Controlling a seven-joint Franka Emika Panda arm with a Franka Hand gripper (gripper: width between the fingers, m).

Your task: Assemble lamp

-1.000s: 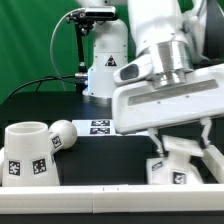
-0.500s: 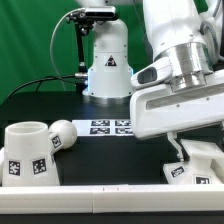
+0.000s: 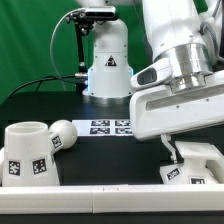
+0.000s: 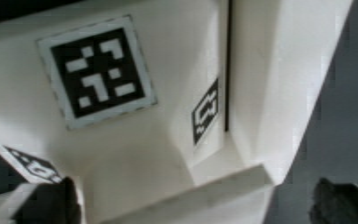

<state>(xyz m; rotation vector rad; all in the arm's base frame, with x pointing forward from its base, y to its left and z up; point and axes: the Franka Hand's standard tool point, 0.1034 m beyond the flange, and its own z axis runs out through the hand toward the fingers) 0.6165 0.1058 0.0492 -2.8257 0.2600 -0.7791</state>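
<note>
The white lamp base (image 3: pixel 193 166) sits at the exterior view's lower right, under my arm. My gripper (image 3: pixel 178 150) is right above it, partly past the picture's right edge. In the wrist view the base (image 4: pixel 140 110) fills the picture with its square tags. My gripper (image 4: pixel 194 205) is open, with a dark finger on each side of the base and a gap showing at one finger. The cone shade (image 3: pixel 27 153) stands at the lower left. The round-headed bulb (image 3: pixel 62 134) lies just beside it.
The marker board (image 3: pixel 108 127) lies on the black table behind the parts. The arm's white pedestal (image 3: pixel 107 65) with cables stands at the back. A white rail (image 3: pixel 100 191) runs along the table's front edge.
My arm and the lamp base moved toward the exterior view's right a second ago. Since half a second ago the arm has held still and the base has settled slightly.
</note>
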